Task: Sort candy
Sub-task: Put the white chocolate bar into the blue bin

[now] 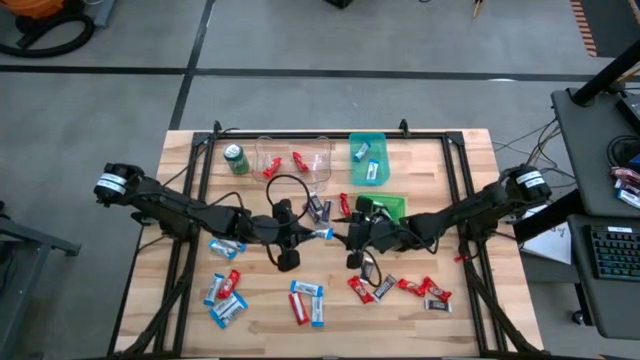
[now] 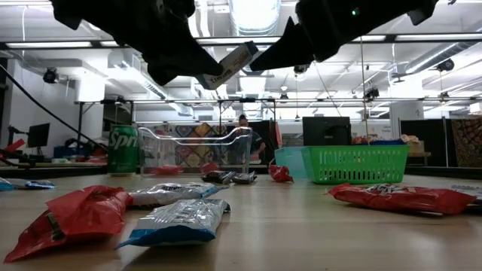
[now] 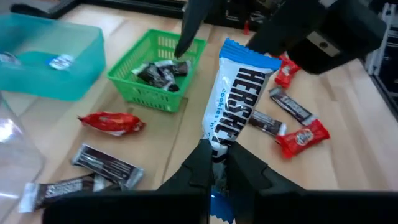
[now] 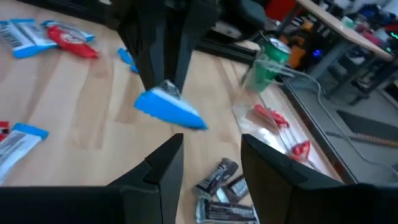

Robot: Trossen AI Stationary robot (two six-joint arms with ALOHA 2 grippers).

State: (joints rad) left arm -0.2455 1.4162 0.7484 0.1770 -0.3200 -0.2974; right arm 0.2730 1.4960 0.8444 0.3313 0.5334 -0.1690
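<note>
My left gripper [image 1: 303, 235] is above the table's middle, shut on a light blue-and-white candy bar [image 3: 233, 93]. The bar's free end [image 1: 326, 233] points toward my right gripper [image 1: 352, 238]. That gripper is open and faces the bar [image 4: 171, 111] from the right, with its fingers short of it. In the low view the bar [image 2: 230, 66] hangs high above the tabletop. Loose red, blue-and-white and dark candies [image 1: 300, 300] lie flat on the near half of the table. My left gripper pinches the bar by one end [image 3: 216, 142] between its two fingers. The fingers come roughly level from the table's left and lie along the bar. The bar is lifted clear and sticks straight out past the fingertips, with its free end [image 3: 249, 53] in the air.
Along the far side stand a green drink can [image 1: 236, 158], a clear bin [image 1: 300, 152] holding red candies, a teal bin [image 1: 367, 158] holding blue ones, and a green basket [image 1: 388, 207] holding dark ones. Dark bars [image 1: 318, 208] lie near the grippers. Black rails frame the table.
</note>
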